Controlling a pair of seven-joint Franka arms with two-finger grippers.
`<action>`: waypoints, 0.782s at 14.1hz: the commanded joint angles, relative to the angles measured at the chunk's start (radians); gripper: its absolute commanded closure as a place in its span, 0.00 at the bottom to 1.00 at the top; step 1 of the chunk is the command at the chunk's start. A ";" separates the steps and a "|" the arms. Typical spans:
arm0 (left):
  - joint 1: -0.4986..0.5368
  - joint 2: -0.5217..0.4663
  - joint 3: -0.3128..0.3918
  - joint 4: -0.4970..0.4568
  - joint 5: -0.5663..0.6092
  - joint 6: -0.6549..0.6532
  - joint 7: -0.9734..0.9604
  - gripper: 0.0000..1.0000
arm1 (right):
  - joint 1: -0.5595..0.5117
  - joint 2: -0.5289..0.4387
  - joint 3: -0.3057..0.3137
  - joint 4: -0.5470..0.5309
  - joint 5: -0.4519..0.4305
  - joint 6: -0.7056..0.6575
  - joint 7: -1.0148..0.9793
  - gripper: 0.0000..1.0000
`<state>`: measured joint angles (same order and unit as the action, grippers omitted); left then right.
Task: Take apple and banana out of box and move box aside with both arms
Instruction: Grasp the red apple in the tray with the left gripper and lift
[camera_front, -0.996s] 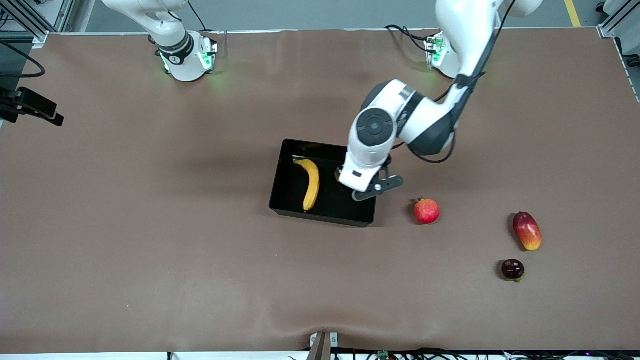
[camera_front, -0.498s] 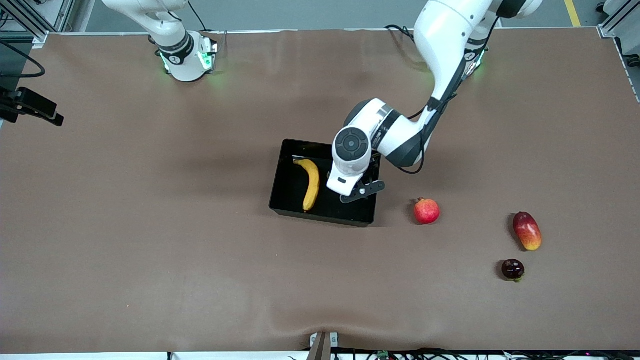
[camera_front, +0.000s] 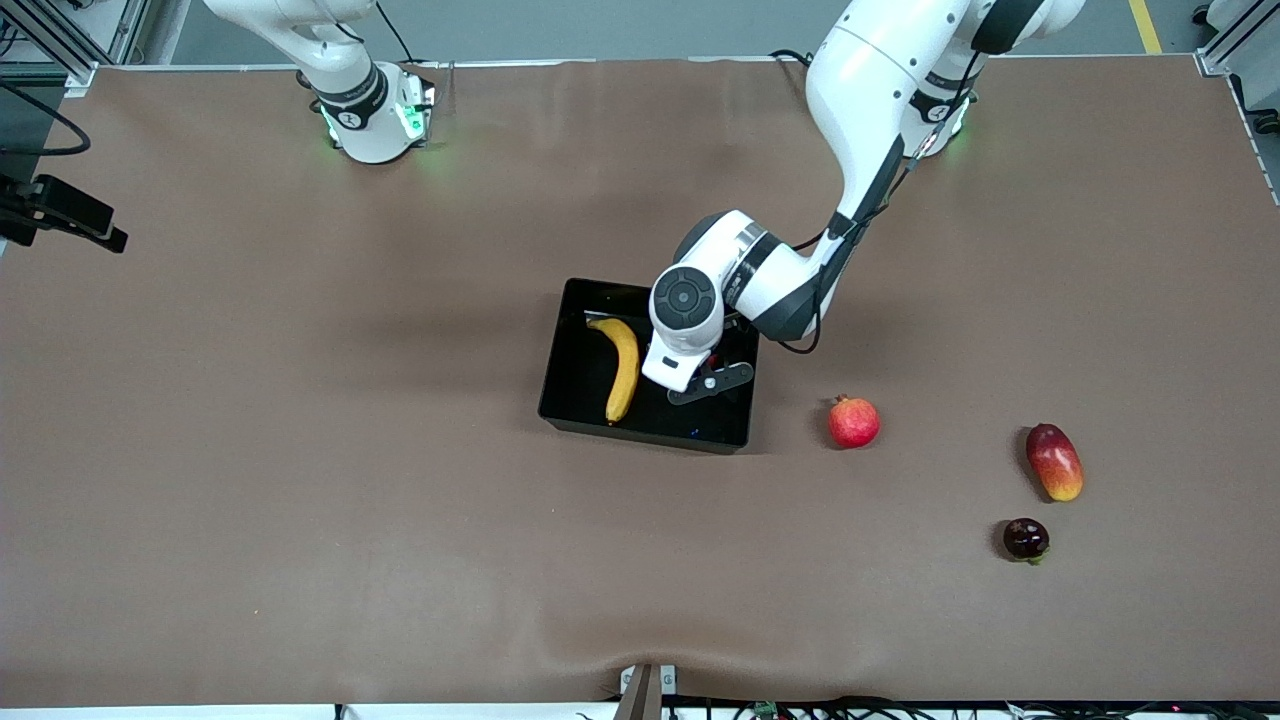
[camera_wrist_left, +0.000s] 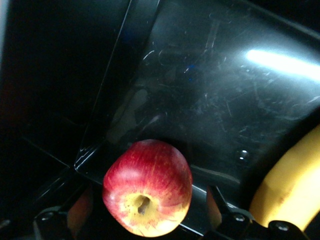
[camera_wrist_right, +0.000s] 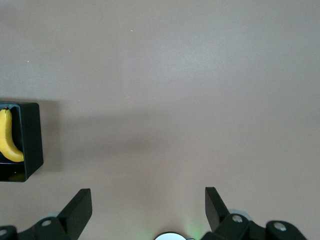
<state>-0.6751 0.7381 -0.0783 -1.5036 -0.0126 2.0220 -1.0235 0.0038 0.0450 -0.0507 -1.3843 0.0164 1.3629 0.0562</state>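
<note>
The black tray (camera_front: 575, 385) lies mid-table with the yellow banana (camera_front: 622, 368) in it. My left gripper (camera_front: 700, 384) is down inside the tray, beside the banana, at the tray's end toward the left arm. In the left wrist view the red and yellow apple (camera_wrist_left: 147, 194) rests on the tray floor (camera_wrist_left: 210, 110) between the open fingers (camera_wrist_left: 80, 216), with a gap on each side. The banana (camera_wrist_left: 287, 190) shows beside it. The arm hides the apple in the front view. My right gripper (camera_wrist_right: 147, 210) is open and empty above bare table, with the tray (camera_wrist_right: 31, 142) and banana (camera_wrist_right: 7, 140) at that view's edge.
A pomegranate (camera_front: 853, 422) lies on the table beside the tray toward the left arm's end. Farther that way lie a red-orange mango (camera_front: 1054, 461) and a small dark purple fruit (camera_front: 1025, 538). The black device (camera_front: 60, 215) at the front view's left edge is my right gripper, held high above the table.
My left arm has come down and moved toward the banana, bringing its gripper lower into the tray. The banana and the other fruits have not moved.
</note>
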 joint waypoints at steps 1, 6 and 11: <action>-0.012 0.003 0.008 -0.023 0.052 0.012 -0.024 0.00 | 0.007 0.003 -0.005 0.007 -0.004 0.002 0.010 0.00; -0.017 -0.005 0.008 -0.009 0.065 0.012 -0.024 1.00 | 0.008 0.009 -0.005 0.007 0.002 0.005 0.010 0.00; 0.005 -0.115 0.020 0.014 0.065 -0.011 -0.017 1.00 | 0.011 0.016 -0.005 0.007 0.002 0.008 0.010 0.00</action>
<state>-0.6779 0.7153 -0.0714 -1.4788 0.0330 2.0352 -1.0237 0.0038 0.0598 -0.0495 -1.3844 0.0164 1.3672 0.0562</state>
